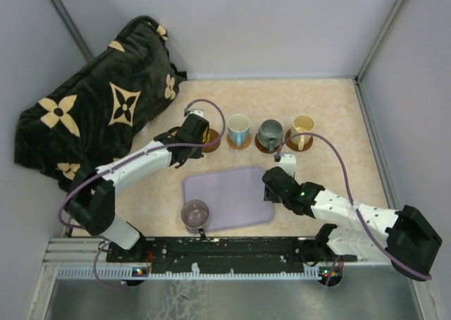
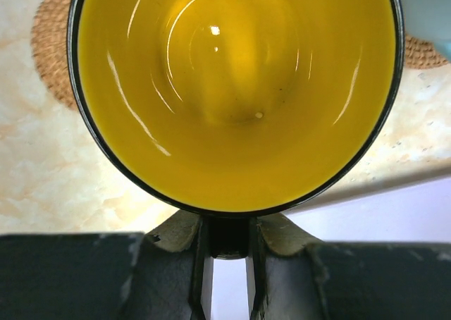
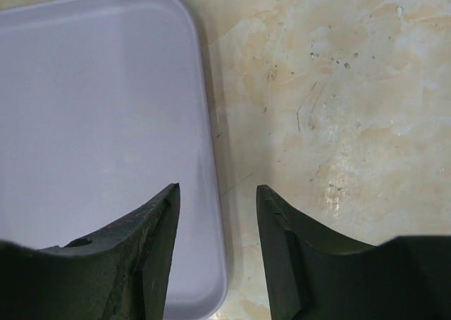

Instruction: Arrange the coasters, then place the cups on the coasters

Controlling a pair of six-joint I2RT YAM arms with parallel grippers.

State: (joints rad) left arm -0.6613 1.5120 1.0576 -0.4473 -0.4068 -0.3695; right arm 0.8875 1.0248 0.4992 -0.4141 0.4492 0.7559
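My gripper [image 3: 217,193] at the tray [image 3: 99,122] edge.
Jaws apart, empty; my left finger sits over the lavender tray, right finger over the marbled table [image 3: 338,87].

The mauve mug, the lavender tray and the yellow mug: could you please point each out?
mauve mug [image 1: 195,213], top external view, its inside.
lavender tray [image 1: 236,193], top external view, bare centre.
yellow mug [image 2: 232,87], left wrist view, inner floor.

Behind the tray [image 1: 232,189] runs a row of four coasters [image 1: 239,145]. The leftmost cup [image 2: 232,87] is over the first, and the second cup [image 1: 238,128], third cup [image 1: 270,132] and rightmost cup [image 1: 303,126] stand on the others. A fifth cup [image 1: 195,214] sits on the tray's near-left corner. A blanket [image 1: 99,115] lies on the worktop [image 1: 331,101], well behind and left of the tray.
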